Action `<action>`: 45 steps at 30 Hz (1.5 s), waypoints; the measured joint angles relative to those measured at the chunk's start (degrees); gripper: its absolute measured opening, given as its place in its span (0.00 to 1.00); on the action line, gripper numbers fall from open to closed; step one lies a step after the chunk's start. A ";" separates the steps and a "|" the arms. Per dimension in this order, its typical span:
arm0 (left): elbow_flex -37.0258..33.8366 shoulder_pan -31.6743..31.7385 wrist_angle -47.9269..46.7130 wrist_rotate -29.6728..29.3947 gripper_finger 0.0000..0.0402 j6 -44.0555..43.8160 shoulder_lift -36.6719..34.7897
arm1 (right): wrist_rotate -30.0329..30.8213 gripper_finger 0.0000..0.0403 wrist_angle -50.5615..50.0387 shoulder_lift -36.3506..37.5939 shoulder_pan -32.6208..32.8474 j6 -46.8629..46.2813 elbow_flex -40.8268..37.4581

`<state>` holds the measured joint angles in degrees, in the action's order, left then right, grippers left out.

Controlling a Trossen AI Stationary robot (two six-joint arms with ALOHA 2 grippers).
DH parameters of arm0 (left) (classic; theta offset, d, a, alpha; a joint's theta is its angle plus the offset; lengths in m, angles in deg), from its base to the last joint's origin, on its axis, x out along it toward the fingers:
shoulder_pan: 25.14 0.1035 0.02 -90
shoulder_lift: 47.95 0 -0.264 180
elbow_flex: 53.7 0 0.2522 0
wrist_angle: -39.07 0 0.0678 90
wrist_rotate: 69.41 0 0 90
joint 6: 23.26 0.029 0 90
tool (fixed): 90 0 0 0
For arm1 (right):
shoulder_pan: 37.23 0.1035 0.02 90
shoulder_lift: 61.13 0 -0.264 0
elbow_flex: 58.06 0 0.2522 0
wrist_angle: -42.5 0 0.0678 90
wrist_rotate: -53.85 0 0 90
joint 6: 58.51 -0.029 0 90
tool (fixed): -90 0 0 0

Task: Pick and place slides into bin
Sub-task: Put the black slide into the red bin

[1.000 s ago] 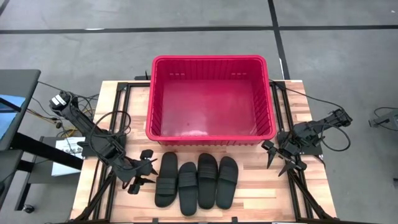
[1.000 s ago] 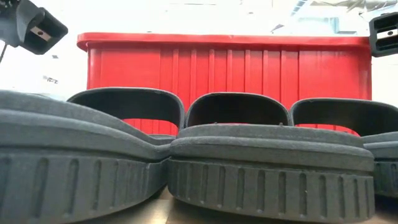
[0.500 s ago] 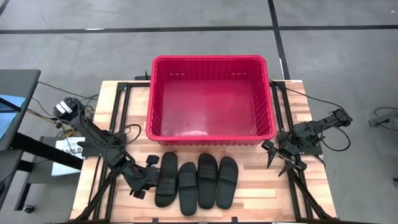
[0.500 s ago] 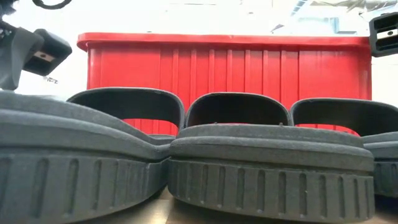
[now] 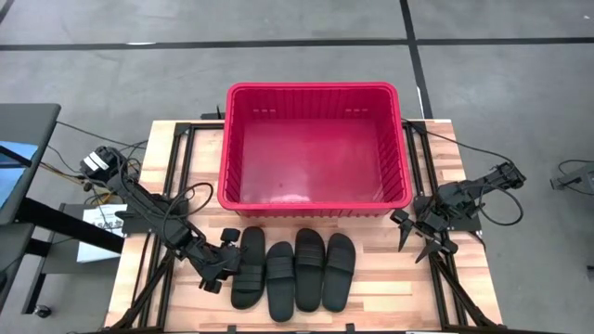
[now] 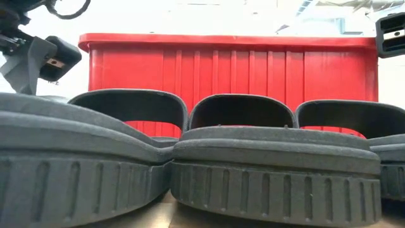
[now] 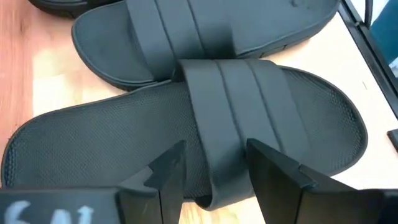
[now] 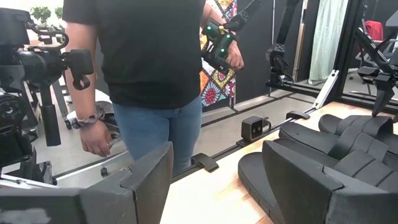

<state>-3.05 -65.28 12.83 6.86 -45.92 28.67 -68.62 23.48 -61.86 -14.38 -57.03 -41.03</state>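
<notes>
Slides point(image 5: 292, 269), four black ones, are lying side by side on the wooden tabletop point(image 5: 371, 283), just in front of the red bin point(image 5: 315, 148). I am holding my left gripper point(image 5: 225, 258) right beside the leftmost slide point(image 5: 248, 267), with its jaws apart on either side of the strap point(image 7: 217, 106), not pinching it. I am resting my right gripper point(image 5: 408, 234) near the bin's right corner, jaws wide apart and holding nothing. Someone in a black shirt point(image 8: 137, 50) is standing in front of the tabletop.
</notes>
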 joint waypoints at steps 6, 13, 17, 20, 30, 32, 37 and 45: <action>0.02 0.65 -0.03 3.22 0.39 -0.25 0.00 | 0.00 0.59 0.00 0.00 0.00 0.00 0.00; 0.04 0.61 -0.16 6.35 0.39 -0.52 0.00 | 0.00 0.59 0.00 0.01 0.00 0.00 0.00; 0.04 0.62 -0.17 6.88 0.39 -0.68 0.00 | 0.00 0.59 0.00 0.00 0.00 0.00 0.00; 0.04 0.62 -0.17 7.00 0.39 -1.82 0.00 | 0.00 0.59 0.00 0.00 0.00 0.00 0.00; 0.04 0.55 -0.15 6.34 0.39 -3.45 0.00 | 0.00 0.59 0.00 0.02 0.00 0.00 0.00; 0.04 0.55 -0.13 6.11 0.39 -3.42 0.02 | 0.00 0.59 0.00 0.00 0.00 0.00 -0.01; 0.04 0.55 -0.06 5.80 0.39 -2.63 0.04 | 0.00 0.59 0.00 0.01 -0.01 0.00 -0.01; 0.04 0.62 0.95 5.55 0.39 -2.56 1.44 | -0.02 0.59 0.02 0.02 0.00 0.00 0.00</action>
<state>-3.01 -64.66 13.79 12.41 -48.47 30.11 -68.64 23.50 -61.84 -14.38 -57.03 -41.03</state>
